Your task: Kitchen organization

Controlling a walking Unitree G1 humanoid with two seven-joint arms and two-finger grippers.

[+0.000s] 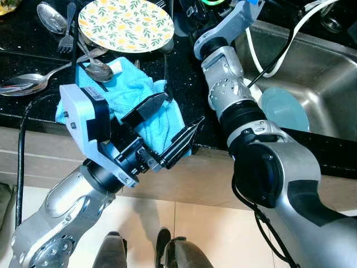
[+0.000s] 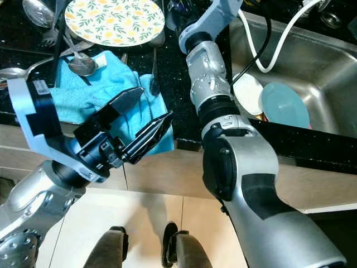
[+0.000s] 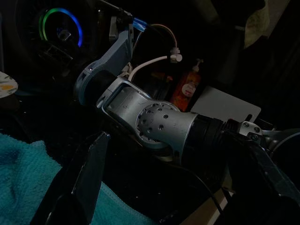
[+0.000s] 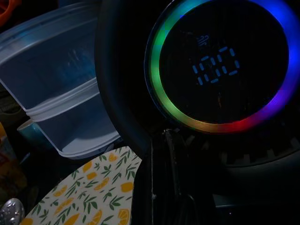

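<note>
Lower left, we hold our left claw (image 1: 170, 125) spread wide above the blue towel (image 1: 125, 92), ready to grab; right claw's state we cannot tell.

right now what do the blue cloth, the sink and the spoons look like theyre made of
Blue cloth: looks like terry or microfibre, matte, with a fuzzy nap and soft folds. Sink: likely stainless steel, brushed grey with dull streaked reflections. Spoons: probably polished steel, given the bright mirror-like glints on the bowls.
</note>
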